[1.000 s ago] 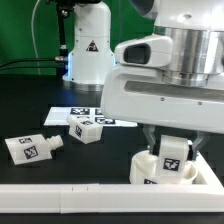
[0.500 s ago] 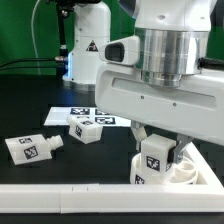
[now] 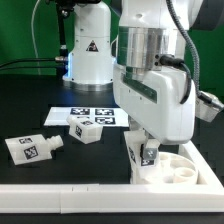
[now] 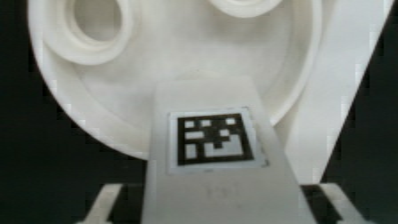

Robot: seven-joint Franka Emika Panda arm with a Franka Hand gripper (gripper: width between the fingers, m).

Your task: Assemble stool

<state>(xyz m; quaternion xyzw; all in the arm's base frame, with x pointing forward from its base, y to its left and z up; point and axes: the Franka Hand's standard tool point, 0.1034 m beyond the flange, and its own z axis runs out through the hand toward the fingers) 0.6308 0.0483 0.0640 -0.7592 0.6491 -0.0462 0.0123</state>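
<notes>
The round white stool seat [image 3: 178, 170] lies at the exterior view's lower right, sockets up. My gripper [image 3: 148, 148] is shut on a white stool leg [image 3: 150, 155] with a square tag, held at the seat's near-left edge. In the wrist view the leg [image 4: 217, 150] runs between my fingers [image 4: 111, 200] over the seat [image 4: 169, 70], below an open socket [image 4: 93, 35]. Whether its end touches the seat I cannot tell. Two loose tagged legs [image 3: 30, 148] [image 3: 85, 127] lie on the black table at the exterior view's left.
The marker board [image 3: 100, 115] lies flat behind the loose legs. A long white border rail [image 3: 60, 195] runs along the front edge. The arm's white base [image 3: 90, 50] stands at the back, with cables beside it.
The wrist has turned and shifted toward the exterior view's left. The held leg has moved with it from the seat's near edge round to its near-left edge. The loose legs have not moved.
</notes>
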